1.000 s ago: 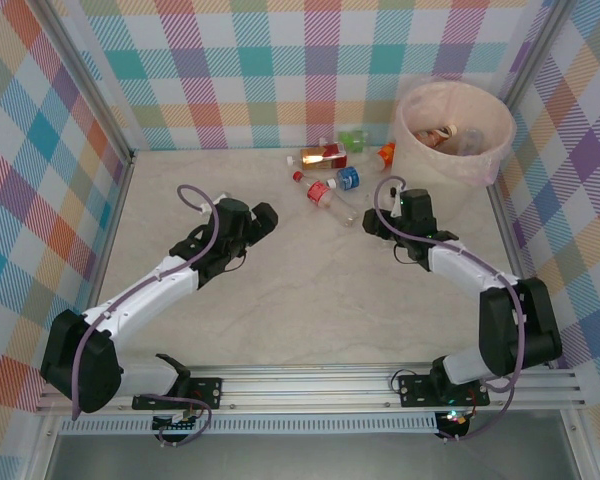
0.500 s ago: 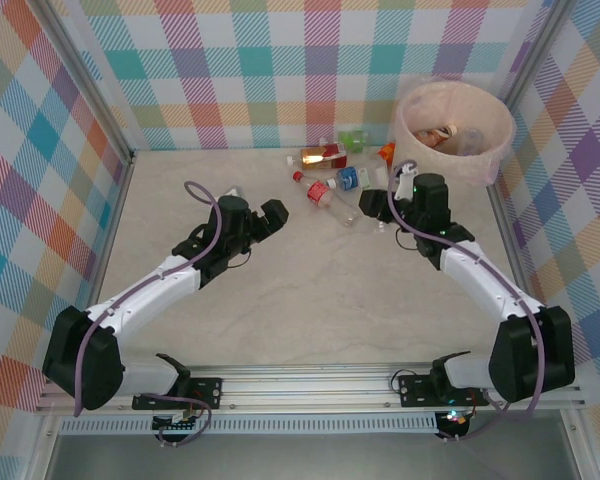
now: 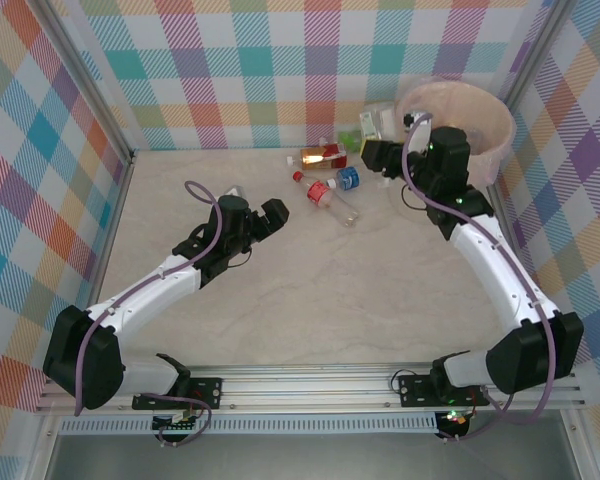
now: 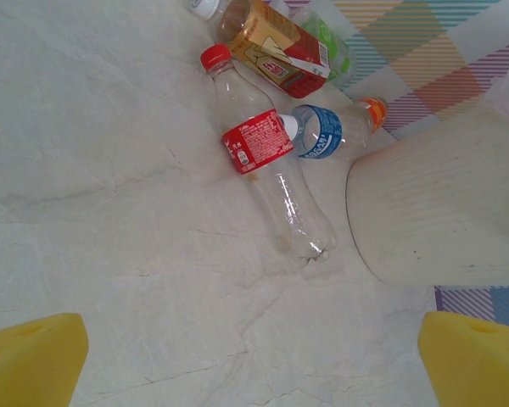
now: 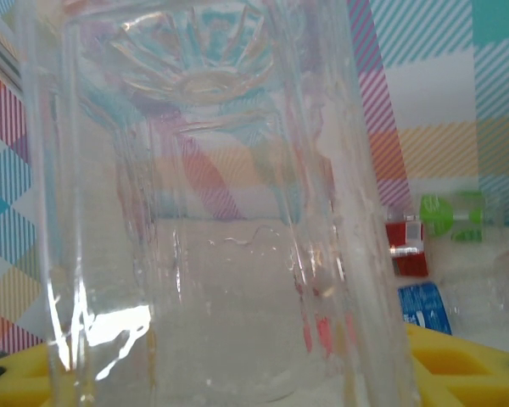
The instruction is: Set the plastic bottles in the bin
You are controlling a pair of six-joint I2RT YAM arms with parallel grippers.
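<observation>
Bright, even light from above on my pale marble-look tabletop (image 3: 310, 290), only faint soft shadows, overhead view sharp with slight bowing at its edges, my right wrist view hazy through a close clear ribbed plastic bottle (image 5: 204, 212), white glare low on it

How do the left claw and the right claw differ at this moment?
The left claw is wide open and empty; the right claw is closed on a clear bottle. The left claw sits low over the table, short of the loose bottles; the right claw is up by the rim of the bin. Both have yellow pads.
</observation>
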